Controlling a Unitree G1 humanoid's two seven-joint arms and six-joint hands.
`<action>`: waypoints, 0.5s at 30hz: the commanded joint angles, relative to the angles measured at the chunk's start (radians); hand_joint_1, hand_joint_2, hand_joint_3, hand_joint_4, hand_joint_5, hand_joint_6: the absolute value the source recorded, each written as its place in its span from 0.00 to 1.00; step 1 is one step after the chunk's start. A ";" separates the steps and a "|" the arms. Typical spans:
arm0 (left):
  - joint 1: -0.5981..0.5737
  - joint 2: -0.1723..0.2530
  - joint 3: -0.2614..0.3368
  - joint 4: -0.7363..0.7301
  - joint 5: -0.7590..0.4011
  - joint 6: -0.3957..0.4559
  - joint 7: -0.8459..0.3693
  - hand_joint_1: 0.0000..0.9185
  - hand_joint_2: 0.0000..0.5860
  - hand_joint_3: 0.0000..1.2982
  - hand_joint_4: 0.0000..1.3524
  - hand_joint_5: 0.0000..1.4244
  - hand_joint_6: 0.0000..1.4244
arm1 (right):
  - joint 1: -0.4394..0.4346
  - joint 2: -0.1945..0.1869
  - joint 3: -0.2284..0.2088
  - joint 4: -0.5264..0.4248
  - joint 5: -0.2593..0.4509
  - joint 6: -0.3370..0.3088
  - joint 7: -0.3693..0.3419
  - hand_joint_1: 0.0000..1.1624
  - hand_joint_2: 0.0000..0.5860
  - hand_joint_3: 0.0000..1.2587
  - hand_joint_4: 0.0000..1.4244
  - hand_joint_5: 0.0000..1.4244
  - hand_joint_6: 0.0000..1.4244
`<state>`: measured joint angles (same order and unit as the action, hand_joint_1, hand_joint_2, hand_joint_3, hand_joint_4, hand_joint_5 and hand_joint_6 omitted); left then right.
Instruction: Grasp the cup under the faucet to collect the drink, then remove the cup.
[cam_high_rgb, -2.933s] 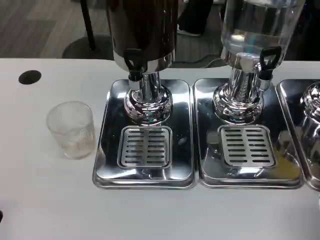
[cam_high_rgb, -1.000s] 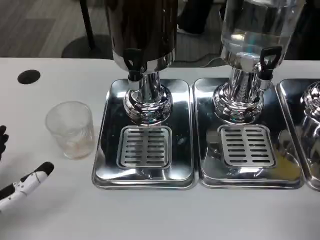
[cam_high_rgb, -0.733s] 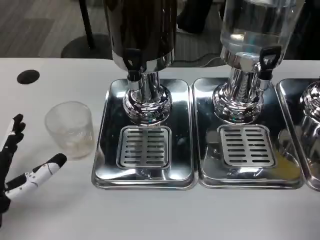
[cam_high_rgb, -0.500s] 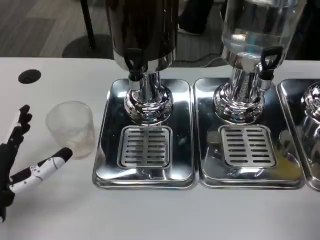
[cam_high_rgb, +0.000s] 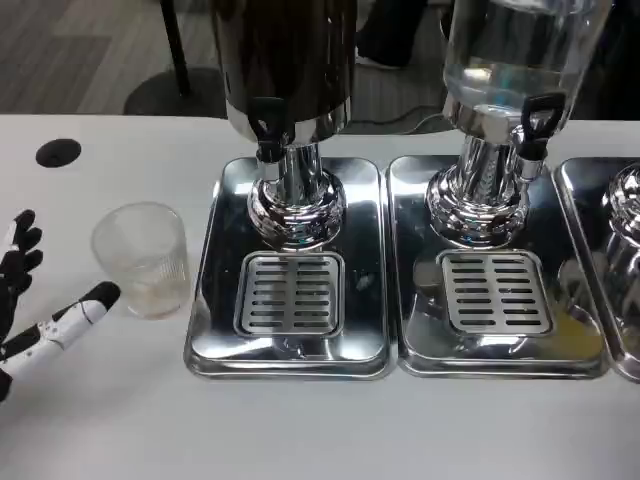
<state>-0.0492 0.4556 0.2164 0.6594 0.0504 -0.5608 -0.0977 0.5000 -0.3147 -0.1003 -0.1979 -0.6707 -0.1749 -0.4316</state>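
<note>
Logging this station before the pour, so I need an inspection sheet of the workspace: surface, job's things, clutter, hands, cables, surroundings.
Surface: white table, with a dark round hole at far left.
Job's things: clear cup upright on the table, left of the left tray, not under the dark dispenser's faucet.
Clutter: nothing seen.
Hands: left hand at the left edge, fingers apart, beside the cup, not touching.
Cables: a thin cable behind the table, between the two dispensers.
Surroundings: clear dispenser on the middle tray; a third tray at right.
</note>
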 joint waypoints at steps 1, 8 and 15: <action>-0.025 0.022 -0.005 0.043 -0.001 -0.025 -0.018 0.59 0.15 0.00 0.00 0.04 0.05 | 0.002 0.005 -0.011 -0.003 0.006 0.004 0.006 0.36 0.95 0.11 0.05 0.00 0.00; -0.047 0.025 -0.025 0.074 0.021 -0.036 -0.013 0.59 0.15 0.00 0.00 0.04 0.05 | 0.001 0.008 -0.010 -0.008 0.003 0.007 0.008 0.36 0.95 0.11 0.05 0.00 0.00; -0.091 0.021 -0.055 0.110 0.048 -0.017 0.019 0.59 0.15 0.00 0.00 0.04 0.05 | 0.003 0.009 -0.012 -0.015 0.006 0.010 0.010 0.36 0.95 0.11 0.05 0.00 0.00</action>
<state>-0.1106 0.4668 0.1751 0.7541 0.0764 -0.5830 -0.1003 0.5015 -0.3134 -0.1045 -0.1991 -0.6710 -0.1677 -0.4312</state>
